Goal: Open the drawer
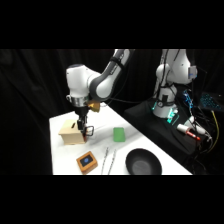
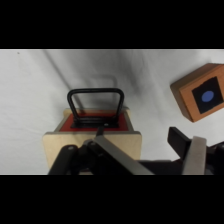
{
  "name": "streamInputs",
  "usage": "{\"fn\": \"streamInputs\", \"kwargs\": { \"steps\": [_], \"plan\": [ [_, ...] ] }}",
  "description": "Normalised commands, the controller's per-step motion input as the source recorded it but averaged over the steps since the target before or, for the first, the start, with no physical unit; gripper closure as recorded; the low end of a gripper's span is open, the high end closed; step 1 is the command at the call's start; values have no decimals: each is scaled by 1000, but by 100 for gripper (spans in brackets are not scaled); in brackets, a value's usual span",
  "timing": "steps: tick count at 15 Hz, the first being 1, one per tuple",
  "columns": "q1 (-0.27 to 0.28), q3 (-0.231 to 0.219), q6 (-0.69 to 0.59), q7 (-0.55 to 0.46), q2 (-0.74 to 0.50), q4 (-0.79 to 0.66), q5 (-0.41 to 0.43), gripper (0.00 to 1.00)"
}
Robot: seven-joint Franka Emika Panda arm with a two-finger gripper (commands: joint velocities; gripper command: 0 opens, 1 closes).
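Drawer location: the drawer (image 2: 95, 122) sits in the small tan wooden box (image 1: 71, 133) near the left end of the white surface (image 1: 145, 145); in the wrist view its reddish front shows as a narrow band.
Handle: the black loop handle (image 2: 95, 104) projects from the drawer front, away from the box, its bar running across the wrist view.
End effector position: the end effector (image 1: 85, 127) hangs directly over the front edge of the box, at the handle side.
End effector state: cannot tell; one finger (image 2: 196, 155) stands clear to the right of the box, the other lies over the box top, and contact with the handle is not visible.
Key relation: the handle lies just ahead of and below the end effector, toward the top of the wrist view.
Pull axis (judgement): straight out from the box front, along the drawer's depth, toward the open surface.
Nearby items: a flat wooden square with a blue centre (image 2: 202, 95) lies apart to the right in the wrist view, off the pull line.
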Motion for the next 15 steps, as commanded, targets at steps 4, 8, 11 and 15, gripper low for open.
{"fn": "streamInputs", "kwargs": {
  "steps": [4,8,11,15],
  "plan": [
    [-2,-35,207,28,140,57,116,0],
    [10,-65,206,66,118,35,109,0],
    [3,-41,172,49,90,27,138,0],
    [1,-3,159,25,65,19,166,0]
  ]
}}
